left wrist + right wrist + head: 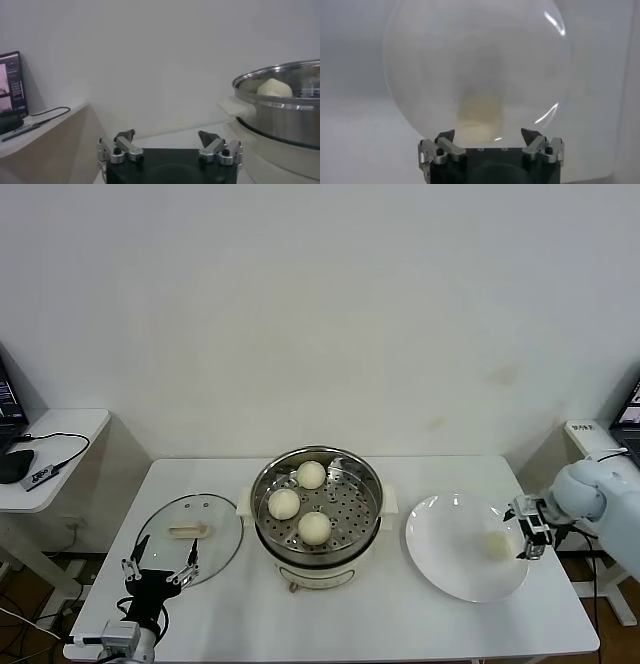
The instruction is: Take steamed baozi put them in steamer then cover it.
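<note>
The steel steamer [268, 486] stands mid-table with three cream-white baozi on its perforated tray: one at the back [311, 475], one at the left [284, 504], one at the front [315, 528]. The fourth baozi [496, 545] lies on the white plate [445, 556] at the right. My right gripper [526, 532] is open just right of it, over the plate's right rim; in the right wrist view the baozi [479, 112] lies straight ahead of the open gripper [488, 135]. The glass cover [215, 534] lies flat left of the steamer. My left gripper [158, 562] is open at the cover's front edge.
A side table with a black mouse [12, 466] and cables stands at the left. Another small table [592, 434] stands at the right. In the left wrist view the steamer [285, 107] rises close by, with a laptop screen [10, 85] farther off.
</note>
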Action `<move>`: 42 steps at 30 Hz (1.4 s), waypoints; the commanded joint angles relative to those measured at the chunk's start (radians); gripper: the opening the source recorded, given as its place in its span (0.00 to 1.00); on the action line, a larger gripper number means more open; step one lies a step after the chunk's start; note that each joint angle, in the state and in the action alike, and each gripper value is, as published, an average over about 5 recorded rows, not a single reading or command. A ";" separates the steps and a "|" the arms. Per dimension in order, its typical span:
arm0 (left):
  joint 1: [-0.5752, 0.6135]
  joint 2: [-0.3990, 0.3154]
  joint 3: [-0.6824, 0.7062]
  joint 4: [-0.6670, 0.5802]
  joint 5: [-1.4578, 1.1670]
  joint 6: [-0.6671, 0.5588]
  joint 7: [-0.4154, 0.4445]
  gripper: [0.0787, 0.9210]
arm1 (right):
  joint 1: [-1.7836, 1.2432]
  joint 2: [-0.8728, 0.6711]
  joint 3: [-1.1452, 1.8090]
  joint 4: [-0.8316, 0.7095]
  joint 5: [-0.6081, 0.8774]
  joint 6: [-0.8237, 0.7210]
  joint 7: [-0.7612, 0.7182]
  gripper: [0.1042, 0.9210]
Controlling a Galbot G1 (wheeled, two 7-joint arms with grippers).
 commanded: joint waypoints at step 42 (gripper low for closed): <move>-0.005 0.000 0.005 -0.009 -0.003 -0.001 0.001 0.88 | 0.609 0.044 -0.446 0.098 0.269 -0.127 0.001 0.53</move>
